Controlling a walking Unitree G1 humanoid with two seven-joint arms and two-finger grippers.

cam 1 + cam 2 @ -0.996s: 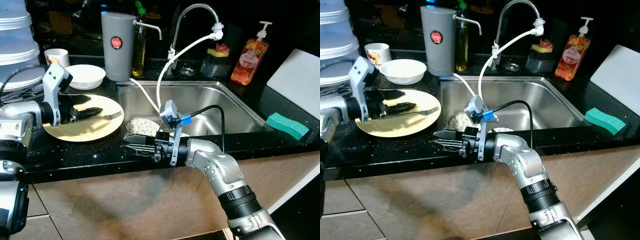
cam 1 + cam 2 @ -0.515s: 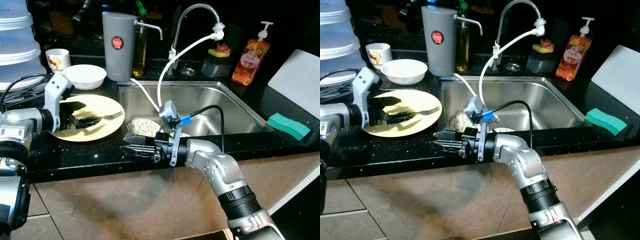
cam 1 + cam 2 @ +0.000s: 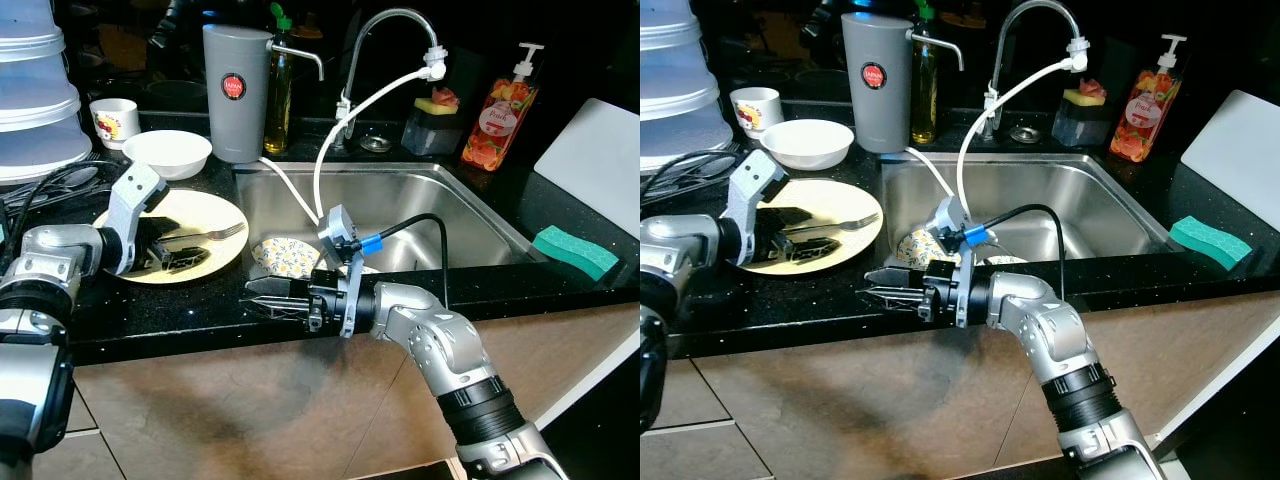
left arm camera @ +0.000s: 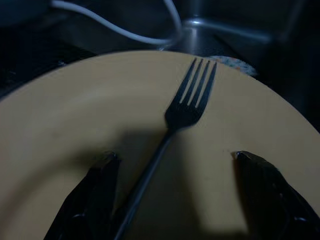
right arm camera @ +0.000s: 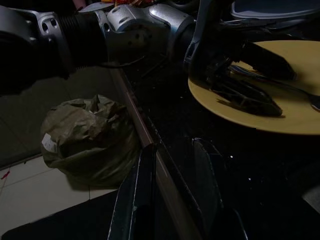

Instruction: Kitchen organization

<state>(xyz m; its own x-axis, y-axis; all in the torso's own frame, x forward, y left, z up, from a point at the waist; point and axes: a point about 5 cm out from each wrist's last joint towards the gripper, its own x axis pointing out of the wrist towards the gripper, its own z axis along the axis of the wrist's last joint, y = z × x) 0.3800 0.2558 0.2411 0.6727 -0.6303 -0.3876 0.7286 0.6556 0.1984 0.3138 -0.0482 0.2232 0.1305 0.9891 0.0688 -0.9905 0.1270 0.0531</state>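
Note:
A yellow plate (image 3: 218, 210) lies on the black counter left of the sink, with a dark fork (image 3: 216, 233) on it, tines toward the sink. My left gripper (image 3: 180, 246) rests low over the plate, open. In the left wrist view its fingers (image 4: 102, 187) stand either side of the fork's handle (image 4: 150, 172), which runs closer to one finger. My right gripper (image 3: 252, 296) hovers at the counter's front edge, pointing left, open with nothing between its fingers (image 5: 137, 195).
Behind the plate sit a white bowl (image 3: 167, 152), a mug (image 3: 113, 115) and a grey dispenser (image 3: 236, 90). The steel sink (image 3: 420, 215) holds a patterned dish (image 3: 285, 255). A soap bottle (image 3: 497, 110), green sponge (image 3: 575, 250) and white board (image 3: 595, 160) are right. A green bag (image 5: 87, 135) lies on the floor.
My left gripper has moved down toward the plate, settling astride the fork's handle. The right gripper has barely shifted.

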